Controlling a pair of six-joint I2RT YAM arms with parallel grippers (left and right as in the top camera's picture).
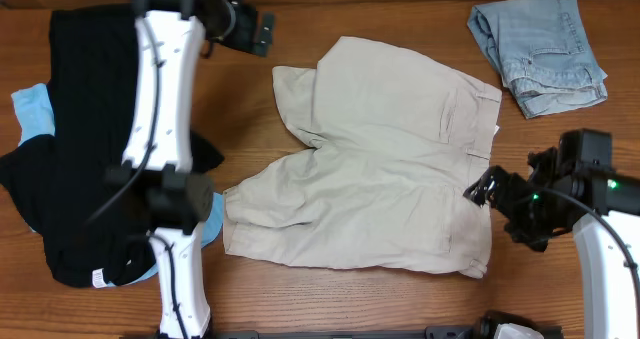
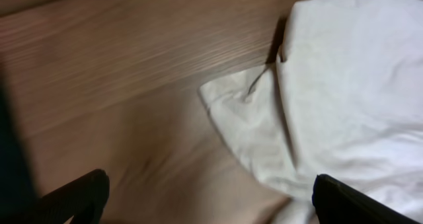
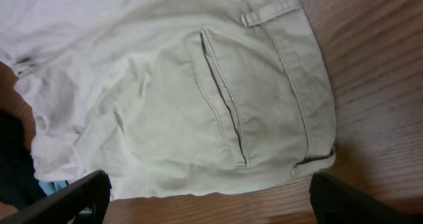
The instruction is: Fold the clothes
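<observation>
Left gripper [image 2: 210, 180] gapes over bare table [image 2: 132, 65] beside the shorts [image 1: 380, 159], right gripper [image 3: 210, 179] gapes above their waistband [image 3: 310, 98] edge.

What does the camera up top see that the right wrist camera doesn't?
Only the overhead view shows the blue jeans in a corner of the table and the left arm. Only the right wrist view shows the pocket slit and belt loop up close. Both show the tan shorts lying on the wooden table.
</observation>
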